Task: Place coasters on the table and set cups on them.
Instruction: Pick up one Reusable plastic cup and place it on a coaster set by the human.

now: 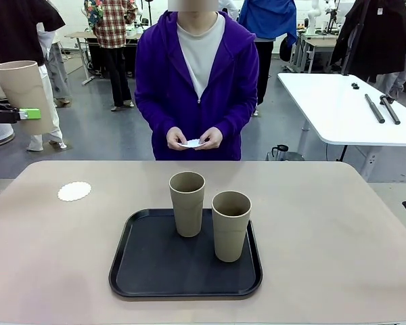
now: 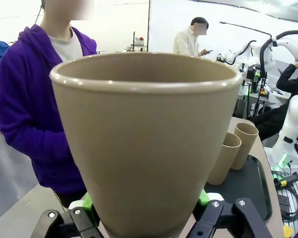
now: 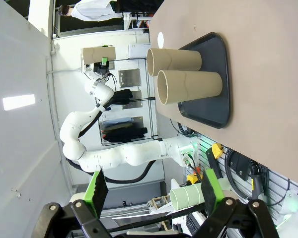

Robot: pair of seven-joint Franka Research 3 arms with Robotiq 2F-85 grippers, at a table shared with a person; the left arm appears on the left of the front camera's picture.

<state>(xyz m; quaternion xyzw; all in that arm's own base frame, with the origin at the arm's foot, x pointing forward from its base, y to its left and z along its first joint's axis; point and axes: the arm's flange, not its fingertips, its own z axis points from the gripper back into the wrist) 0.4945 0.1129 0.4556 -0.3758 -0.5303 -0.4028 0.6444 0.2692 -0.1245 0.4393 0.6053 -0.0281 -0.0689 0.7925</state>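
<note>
My left gripper [image 1: 19, 114] is shut on a tan cup [image 1: 21, 91], held upright high above the table's [image 1: 325, 237] left edge. In the left wrist view that cup [image 2: 144, 144] stands close up between the green pads [image 2: 88, 202]. Two more cups [image 1: 187, 203] [image 1: 231, 225] stand on the black tray [image 1: 155, 271]. One white scalloped coaster [image 1: 74, 191] lies bare on the table at the left. The person holds another coaster [image 1: 191, 143] in both hands. My right gripper [image 3: 154, 198] is open with nothing in it, off to the table's side.
The person in a purple hoodie [image 1: 196, 88] stands at the far edge. A white table [image 1: 338, 108] with black rods stands behind at the right. In the right wrist view the tray [image 3: 221, 109] and the coaster [image 3: 161, 38] lie sideways.
</note>
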